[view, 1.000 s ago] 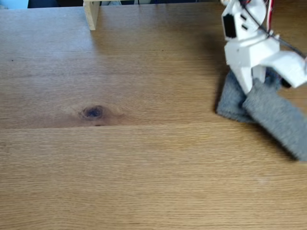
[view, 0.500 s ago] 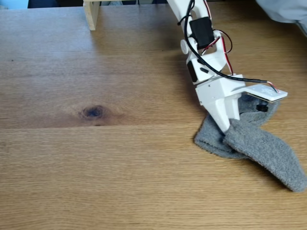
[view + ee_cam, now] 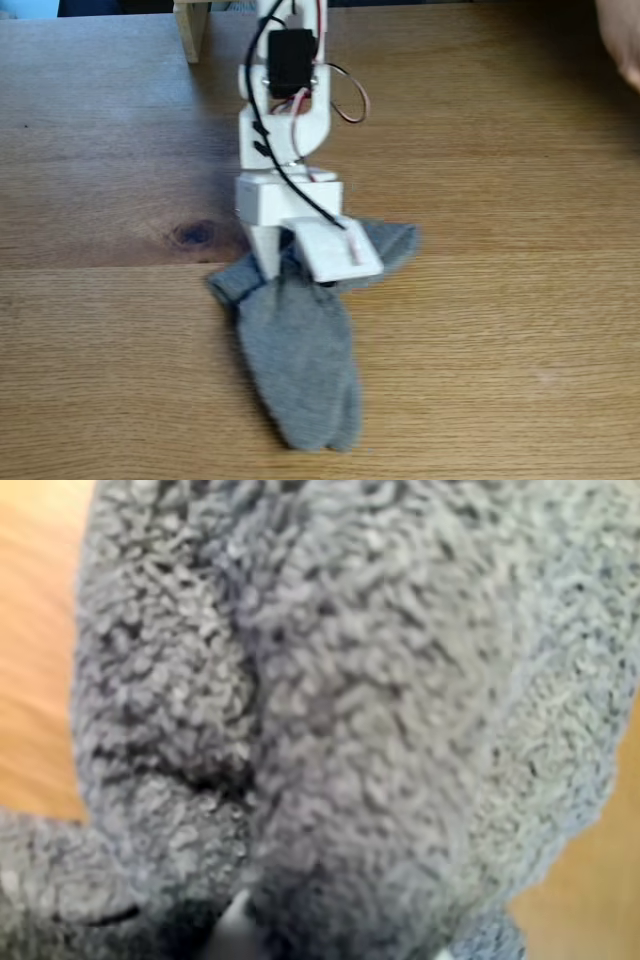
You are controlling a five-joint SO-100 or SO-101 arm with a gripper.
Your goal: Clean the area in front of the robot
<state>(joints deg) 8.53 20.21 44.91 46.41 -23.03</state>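
Note:
The robot [image 3: 285, 110], a white arm with black servo blocks and red and black wires, reaches down onto the middle of the tan wooden tabletop [image 3: 480, 180]. Its gripper [image 3: 290, 266] is shut on a grey terry cloth [image 3: 300, 360]. The cloth lies flat on the wood and trails toward the near edge, with a flap sticking out to the right. In the wrist view the cloth [image 3: 340, 700] is very close and blurred, with wood [image 3: 30, 630] showing at the left.
A dark bluish knot [image 3: 193, 234] sits just left of the gripper, above the plank seam. A pale wooden post [image 3: 190, 30] stands at the back left. Part of a person's hand [image 3: 625, 40] shows at the top right edge.
The arm has swept from the right side of the table to the middle, dragging the grey cloth leftward with it. The cloth now trails toward the near edge.

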